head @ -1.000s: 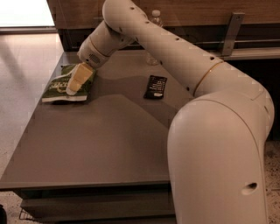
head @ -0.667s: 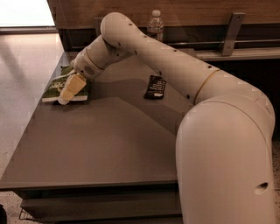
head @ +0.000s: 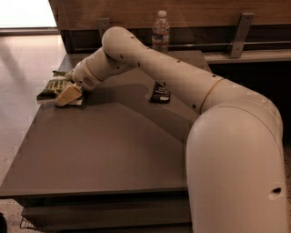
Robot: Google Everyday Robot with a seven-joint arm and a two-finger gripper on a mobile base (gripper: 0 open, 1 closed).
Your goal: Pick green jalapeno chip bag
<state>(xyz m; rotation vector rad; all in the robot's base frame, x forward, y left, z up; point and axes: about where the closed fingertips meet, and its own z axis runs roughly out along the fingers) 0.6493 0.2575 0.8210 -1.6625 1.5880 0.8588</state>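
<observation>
Grey-brown worktop [head: 104, 150] with a black packet and a water bottle, indoors.
A small flat black packet [head: 160, 94] with white print lies on the far half of the worktop, right of centre. A clear plastic water bottle [head: 160, 31] with a white cap stands upright at the back, well apart from the packet, in front of a dark wood panel [head: 204, 9]. Two metal brackets [head: 239, 34] are fixed to that panel. A pale shiny floor [head: 20, 91] lies to the left. The gripper [head: 67, 95] sits low over the worktop's far left corner.
</observation>
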